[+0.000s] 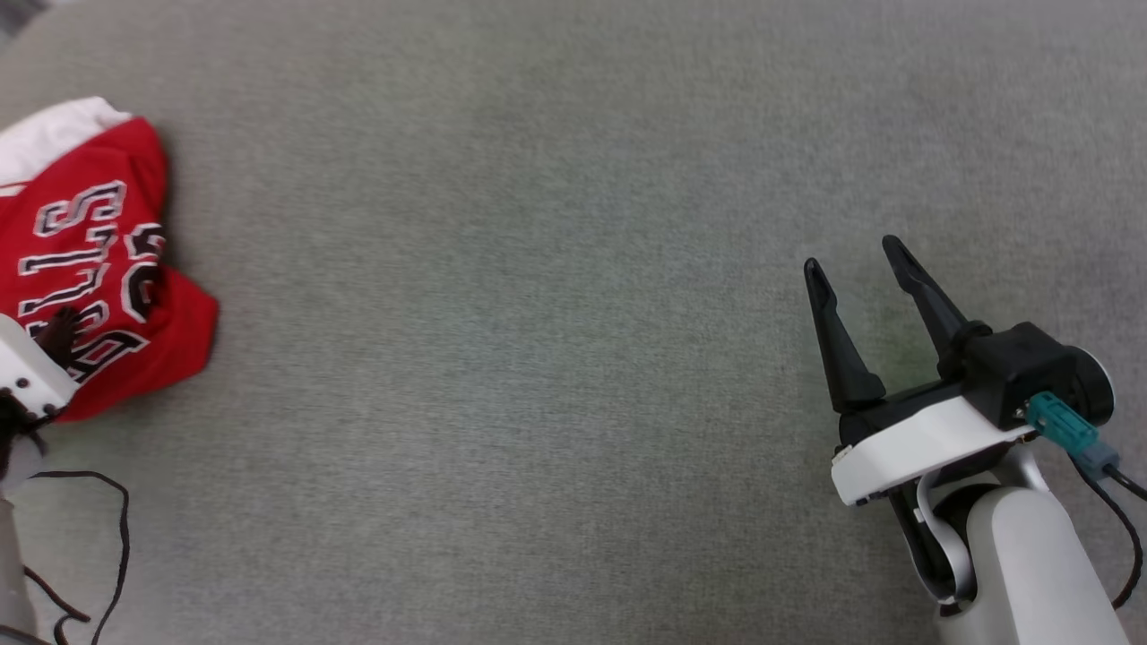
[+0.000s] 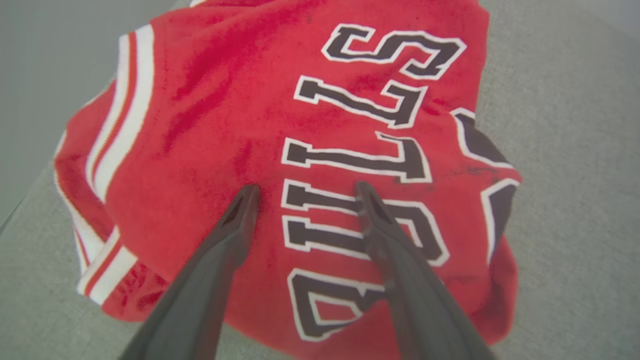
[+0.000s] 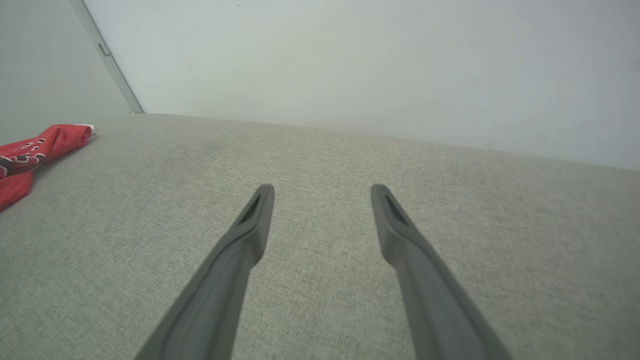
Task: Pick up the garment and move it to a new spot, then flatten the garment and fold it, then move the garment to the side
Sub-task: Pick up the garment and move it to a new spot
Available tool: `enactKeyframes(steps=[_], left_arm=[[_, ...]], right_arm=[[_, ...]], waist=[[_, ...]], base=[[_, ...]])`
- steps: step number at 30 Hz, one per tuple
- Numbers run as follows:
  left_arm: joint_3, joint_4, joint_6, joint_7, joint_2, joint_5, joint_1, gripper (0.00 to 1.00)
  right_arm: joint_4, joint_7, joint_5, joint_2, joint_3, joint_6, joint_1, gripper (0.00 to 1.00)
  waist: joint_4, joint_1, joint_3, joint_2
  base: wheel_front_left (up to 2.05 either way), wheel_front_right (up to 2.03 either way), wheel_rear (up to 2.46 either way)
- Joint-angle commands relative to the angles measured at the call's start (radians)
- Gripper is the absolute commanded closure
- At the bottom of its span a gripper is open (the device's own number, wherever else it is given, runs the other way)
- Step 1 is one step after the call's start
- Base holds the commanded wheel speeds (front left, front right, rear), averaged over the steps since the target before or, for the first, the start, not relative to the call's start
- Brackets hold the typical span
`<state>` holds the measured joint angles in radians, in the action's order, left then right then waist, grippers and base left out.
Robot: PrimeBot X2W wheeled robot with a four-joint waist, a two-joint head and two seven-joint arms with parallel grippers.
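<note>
The garment (image 1: 99,170) lies bunched at the far left of the grey surface, red with a white panel at its far end and black "BULLS" letters showing. Red-and-white striped trim (image 2: 117,115) runs along its edge. My left gripper (image 2: 306,189) is open right over the lettering, one fingertip just beside the letters and the other over them, with no fabric pinched between them. Whether the tips touch the cloth I cannot tell. Its white wrist (image 1: 27,372) sits at the garment's near edge. My right gripper (image 1: 853,255) hovers open and empty far to the right; the garment (image 3: 25,150) lies well to its left.
The grey fabric surface (image 1: 538,313) stretches wide between the two arms. A loose black cable (image 1: 116,537) hangs at the lower left. A pale wall (image 3: 350,60) rises behind the surface's far edge. The surface's edge (image 2: 20,210) runs close beside the garment.
</note>
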<state>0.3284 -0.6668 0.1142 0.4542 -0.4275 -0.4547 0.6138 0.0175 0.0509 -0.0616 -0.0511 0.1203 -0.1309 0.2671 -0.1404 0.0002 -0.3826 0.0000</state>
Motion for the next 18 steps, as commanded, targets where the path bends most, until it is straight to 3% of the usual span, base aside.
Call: enactKeyframes(steps=[1,5,13,14,15,18], left_arm=[[-0.007,-0.019,-0.002,0.044,-0.011,-0.003,0.020,0.00],[-0.021,-0.066,-0.029,0.163,-0.037,-0.002,0.041,0.00],[-0.041,-0.116,-0.060,0.337,-0.024,-0.022,0.008,0.00],[-0.044,-0.108,-0.060,0.340,-0.026,-0.020,0.004,0.78],[-0.049,-0.096,-0.059,0.331,-0.029,-0.014,0.001,1.00],[-0.042,-0.045,-0.063,0.256,-0.042,-0.003,0.014,1.00]], right_arm=[[0.007,0.009,-0.008,0.001,-0.001,0.000,0.025,0.00],[0.023,0.021,-0.017,0.001,0.001,0.000,0.033,0.00],[0.048,0.035,-0.026,0.001,0.001,0.000,0.056,0.00],[0.053,0.035,-0.030,0.001,0.001,0.000,0.057,0.00],[0.057,0.038,-0.029,0.001,-0.001,0.000,0.057,0.00],[0.068,0.041,-0.031,0.001,-0.007,0.000,0.047,0.00]], waist=[[0.039,-0.0002,-0.053,0.0000],[0.048,-0.0002,-0.082,0.0000],[0.055,-0.0002,-0.087,0.0000],[0.055,-0.0002,-0.082,0.0000],[0.053,-0.0002,-0.074,0.0000],[0.048,-0.0002,-0.046,0.0000]], base=[[0.00,0.00,0.00],[0.00,0.00,0.00],[0.00,0.00,0.00],[0.00,0.00,0.00],[0.00,0.00,0.00],[0.00,0.00,0.00]])
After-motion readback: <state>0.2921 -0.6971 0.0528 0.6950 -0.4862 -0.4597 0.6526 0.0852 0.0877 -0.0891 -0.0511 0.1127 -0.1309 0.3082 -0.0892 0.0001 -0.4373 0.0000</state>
